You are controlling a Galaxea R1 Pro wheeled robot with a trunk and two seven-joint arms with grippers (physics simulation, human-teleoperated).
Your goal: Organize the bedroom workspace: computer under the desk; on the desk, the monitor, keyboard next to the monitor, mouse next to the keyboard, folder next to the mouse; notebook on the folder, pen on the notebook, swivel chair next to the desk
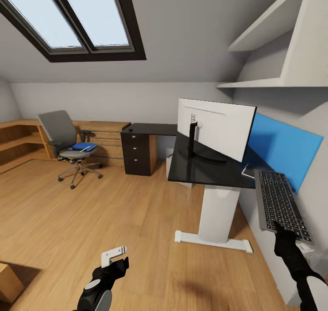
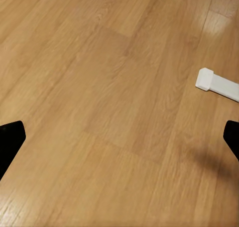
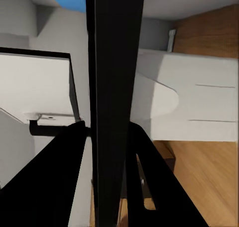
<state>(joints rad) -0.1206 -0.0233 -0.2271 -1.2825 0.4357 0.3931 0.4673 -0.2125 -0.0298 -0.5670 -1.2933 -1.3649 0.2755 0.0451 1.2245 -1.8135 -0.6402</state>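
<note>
An attic bedroom with a wooden floor and a skylight is seen. The black-topped table carries the monitor, white back outward, before a blue panel. The swivel chair stands well apart, the blue folder lying on its seat. The keyboard is held off the table, pinched in the right gripper jaws. The left gripper hangs over the floor, jaws spread.

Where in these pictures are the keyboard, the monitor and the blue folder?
keyboard (image 1: pixel 281 205): head view, middle of its dark keys.
monitor (image 1: pixel 217 125): head view, on its white back.
folder (image 1: pixel 82 146): head view, its blue cover, lying on the swivel chair (image 1: pixel 58 128) seat.
</note>
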